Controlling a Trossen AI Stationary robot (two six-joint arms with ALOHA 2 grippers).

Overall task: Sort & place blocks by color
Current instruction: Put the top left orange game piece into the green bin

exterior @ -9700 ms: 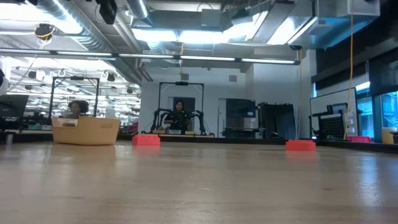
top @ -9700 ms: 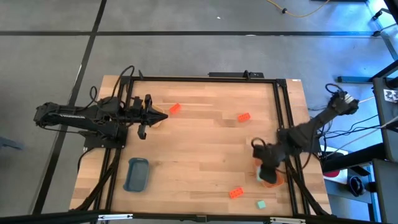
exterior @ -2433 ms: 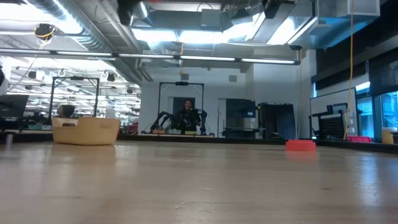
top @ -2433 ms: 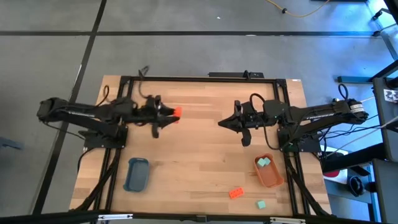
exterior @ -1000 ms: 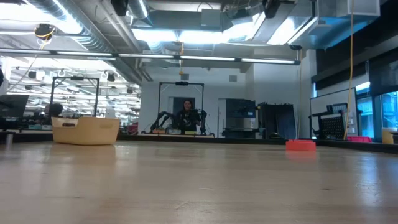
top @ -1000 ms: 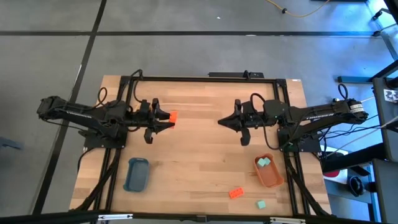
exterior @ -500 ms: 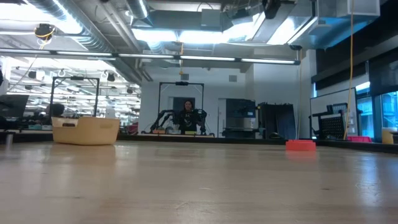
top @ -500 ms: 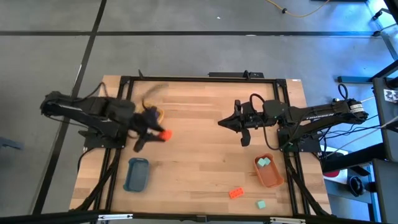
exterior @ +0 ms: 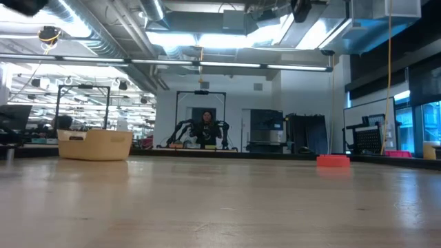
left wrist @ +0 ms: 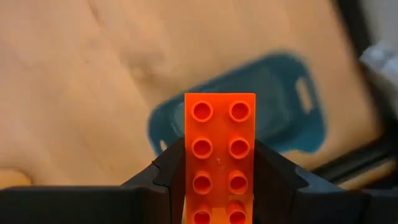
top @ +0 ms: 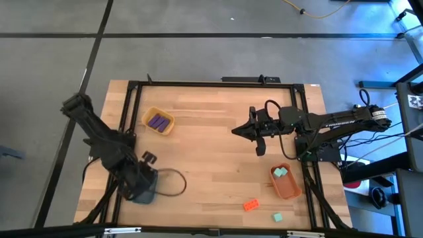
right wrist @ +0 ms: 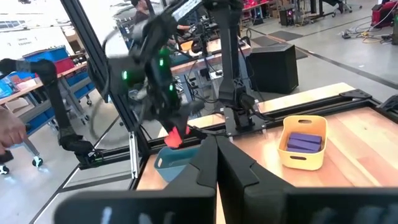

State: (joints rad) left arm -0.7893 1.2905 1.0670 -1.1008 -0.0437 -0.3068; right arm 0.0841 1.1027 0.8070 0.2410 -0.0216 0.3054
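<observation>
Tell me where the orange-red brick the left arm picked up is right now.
The orange-red brick is clamped in the left gripper, held above the blue tray at the table's front-left in the high view.

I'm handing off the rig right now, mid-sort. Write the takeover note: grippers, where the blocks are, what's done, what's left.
Left gripper: shut on an orange-red block, hovering over the blue tray at the table's near left.
Right gripper: shut, empty, waiting over mid-table.
Done: purple blocks in the yellow tray; two mint blocks in the orange tray.
Left: release the held block; one orange-red block and one mint block lie loose on the table near the orange tray.
</observation>
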